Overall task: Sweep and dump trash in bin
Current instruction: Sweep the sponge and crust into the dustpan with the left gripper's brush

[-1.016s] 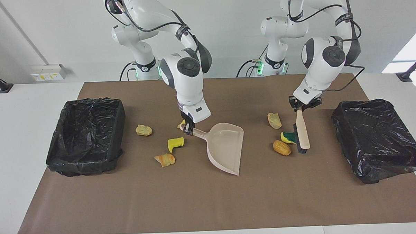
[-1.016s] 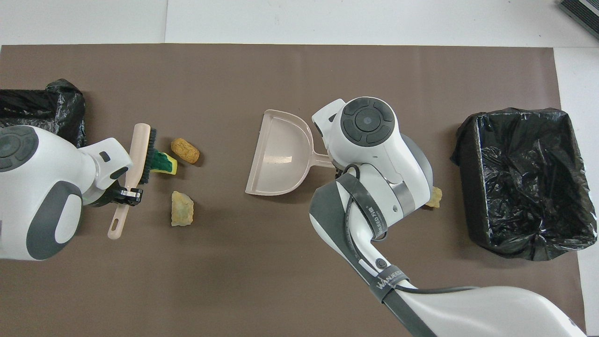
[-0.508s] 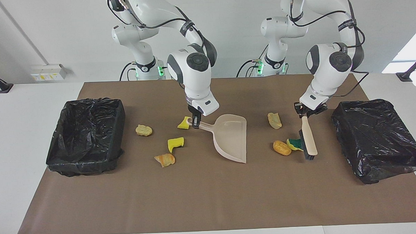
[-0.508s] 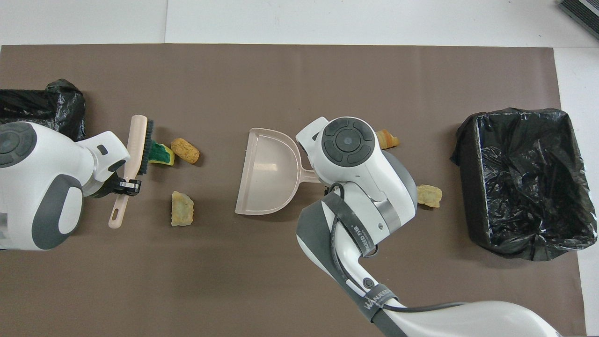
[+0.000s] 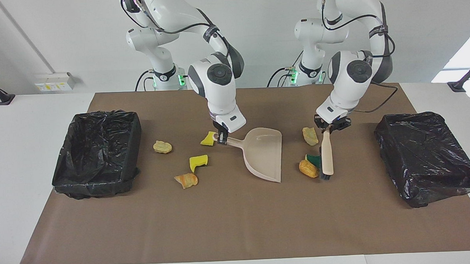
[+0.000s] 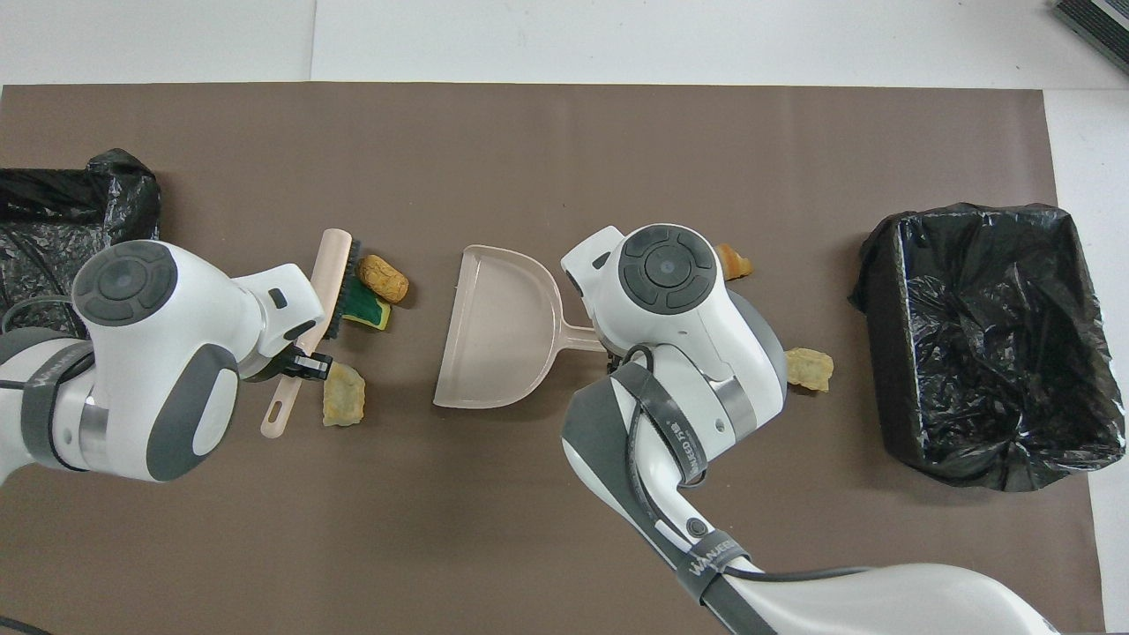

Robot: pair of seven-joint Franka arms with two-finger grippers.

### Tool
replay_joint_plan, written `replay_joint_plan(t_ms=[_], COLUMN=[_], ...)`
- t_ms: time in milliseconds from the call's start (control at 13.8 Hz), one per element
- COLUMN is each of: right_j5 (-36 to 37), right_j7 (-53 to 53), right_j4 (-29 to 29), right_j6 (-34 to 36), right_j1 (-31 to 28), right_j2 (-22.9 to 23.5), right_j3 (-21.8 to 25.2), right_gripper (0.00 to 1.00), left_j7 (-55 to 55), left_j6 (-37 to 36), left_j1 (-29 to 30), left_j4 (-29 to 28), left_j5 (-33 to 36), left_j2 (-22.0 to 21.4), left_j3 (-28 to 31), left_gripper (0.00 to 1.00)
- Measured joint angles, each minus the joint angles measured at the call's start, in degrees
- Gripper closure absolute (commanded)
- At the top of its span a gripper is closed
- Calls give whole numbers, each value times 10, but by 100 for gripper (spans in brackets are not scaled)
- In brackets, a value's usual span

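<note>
Beige brush [image 5: 327,152] handle pinched by left gripper [image 5: 332,128], bristles against green-topped sponge [image 5: 311,159], apparently touching; brown lump [image 5: 308,169] beside. Dustpan [image 5: 264,152] handle clamped by right gripper [image 5: 220,139]; remaining scraps scattered on mat.

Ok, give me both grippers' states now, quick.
Left gripper: shut on the beige hand brush handle.
Right gripper: shut on the beige plastic dustpan handle.
</note>
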State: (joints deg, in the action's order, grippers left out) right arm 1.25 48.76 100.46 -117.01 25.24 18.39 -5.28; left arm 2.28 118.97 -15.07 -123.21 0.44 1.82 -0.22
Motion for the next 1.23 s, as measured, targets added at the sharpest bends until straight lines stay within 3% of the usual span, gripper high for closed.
replay_joint_plan(t_ms=[726,943,1234], right_j5=[0,-1,-1], right_j7=[0,0,0], right_j4=[1,1,1], right_j6=[0,0,0], right_j1=[0,0,0], right_j2=[0,0,0], right_j3=[0,0,0], right_gripper=[100,100,100], left_j7=[-90,-128,-239], left_j6=[8,-4,-80], left_j1=[-183,-192,-191], left_j4=[0,2,0], left_j5=[-79,-88,-90], left_j2=[3,-4,-38], left_j3=[-2,-1,6], left_gripper=[100,100,100])
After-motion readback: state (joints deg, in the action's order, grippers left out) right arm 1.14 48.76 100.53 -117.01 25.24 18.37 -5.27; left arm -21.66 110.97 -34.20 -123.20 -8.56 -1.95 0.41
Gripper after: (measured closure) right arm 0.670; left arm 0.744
